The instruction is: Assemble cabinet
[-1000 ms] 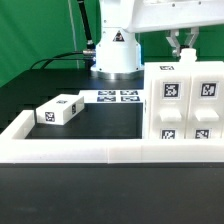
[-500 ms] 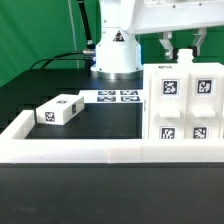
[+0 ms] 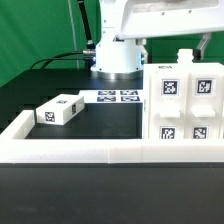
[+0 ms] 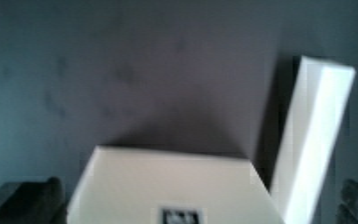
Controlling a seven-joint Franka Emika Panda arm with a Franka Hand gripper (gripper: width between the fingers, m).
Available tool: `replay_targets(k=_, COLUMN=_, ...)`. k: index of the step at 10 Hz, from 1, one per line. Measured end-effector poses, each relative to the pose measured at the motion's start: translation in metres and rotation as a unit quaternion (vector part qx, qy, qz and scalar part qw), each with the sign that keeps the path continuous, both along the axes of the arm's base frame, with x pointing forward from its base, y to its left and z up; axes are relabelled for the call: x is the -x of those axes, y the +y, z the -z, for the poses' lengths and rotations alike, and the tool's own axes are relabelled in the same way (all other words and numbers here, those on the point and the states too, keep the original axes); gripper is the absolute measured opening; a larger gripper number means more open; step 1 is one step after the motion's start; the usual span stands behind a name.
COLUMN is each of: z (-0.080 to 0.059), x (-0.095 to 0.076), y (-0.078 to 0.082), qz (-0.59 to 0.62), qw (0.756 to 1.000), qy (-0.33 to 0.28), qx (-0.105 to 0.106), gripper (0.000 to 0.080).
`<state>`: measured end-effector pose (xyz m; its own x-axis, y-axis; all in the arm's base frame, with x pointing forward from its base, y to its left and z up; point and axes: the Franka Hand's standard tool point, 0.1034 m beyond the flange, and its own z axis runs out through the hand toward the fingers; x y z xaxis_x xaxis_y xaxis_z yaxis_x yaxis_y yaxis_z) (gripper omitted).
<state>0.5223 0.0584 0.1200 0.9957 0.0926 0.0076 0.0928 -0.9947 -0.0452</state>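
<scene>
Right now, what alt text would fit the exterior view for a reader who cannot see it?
A white cabinet body with four square tags on its front stands at the exterior view's right on a black table, the gripper just above its top. A small tagged white block lies apart at the exterior view's left, the marker board behind.

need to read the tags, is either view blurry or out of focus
wrist view: soft and out of focus, dim, the cabinet has smeared edges and its tag is unreadable; exterior view: sharp, evenly lit, cabinet tags crisp, no glare
</scene>
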Motion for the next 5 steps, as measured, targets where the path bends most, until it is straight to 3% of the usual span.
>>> replay_targets(k=1, z=0.011, x=0.014, y=-0.010, qz=0.005, qw=1.000, qy=0.005, qx=0.006, gripper=0.0784)
replay_targets(k=3, z=0.031, x=0.038, y=-0.064, qz=-0.023, qw=1.000, qy=0.001, qx=0.017, gripper=0.0798)
replay_targets(k=4, z=0.035, x=0.042, y=-0.090, qz=-0.043, qw=0.999, qy=-0.002, qx=0.021, gripper=0.0798)
replay_targets(k=5, z=0.036, x=0.042, y=-0.101, qz=-0.049, qw=0.999, qy=-0.002, qx=0.022, gripper=0.0797)
